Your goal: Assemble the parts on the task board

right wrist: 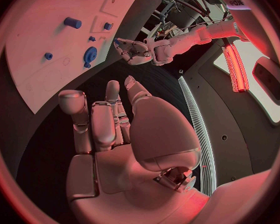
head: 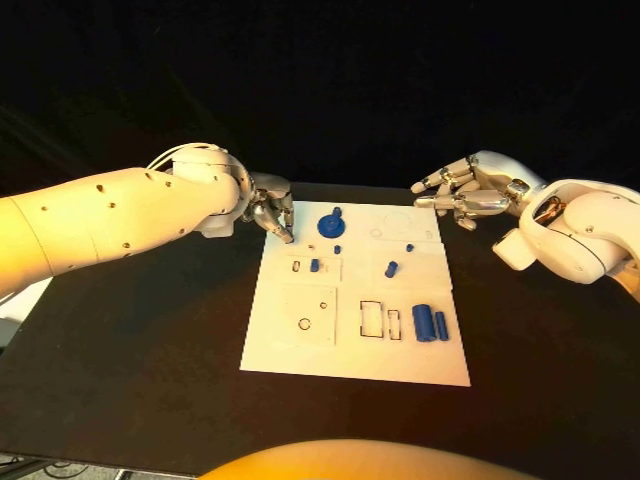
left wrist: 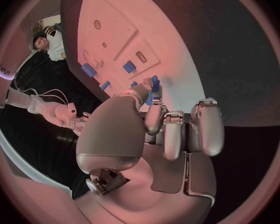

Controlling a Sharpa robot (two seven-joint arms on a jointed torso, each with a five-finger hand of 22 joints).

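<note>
Two hands: both up at the far end of the table (head: 147, 340), one on each side of the white board (head: 352, 345), the left holding a small blue piece, the right empty as far as I can see.
Left hand (head: 270, 212): sits right at the board's far left corner, fingers curled down and fairly close together, tips pointing at the board edge. In the left wrist view (left wrist: 171, 129) the fingers are bent in with a small blue piece at their tips.
Right hand (head: 467, 192): just off the far right corner, fingers loosely spread and a bit bent, empty. Same story in the right wrist view (right wrist: 109, 124).
Board: flat in the middle of the black table, long side running away from the robot.
Round blue part (head: 332, 224): near the far left corner, a little to the right of the left hand's fingertips; they don't touch.
Small blue pieces (head: 391, 268): a few scattered across the middle.
Blue cylinders (head: 428, 323): two lying side by side near the right edge, next to the rectangular cutouts (head: 371, 319).
</note>
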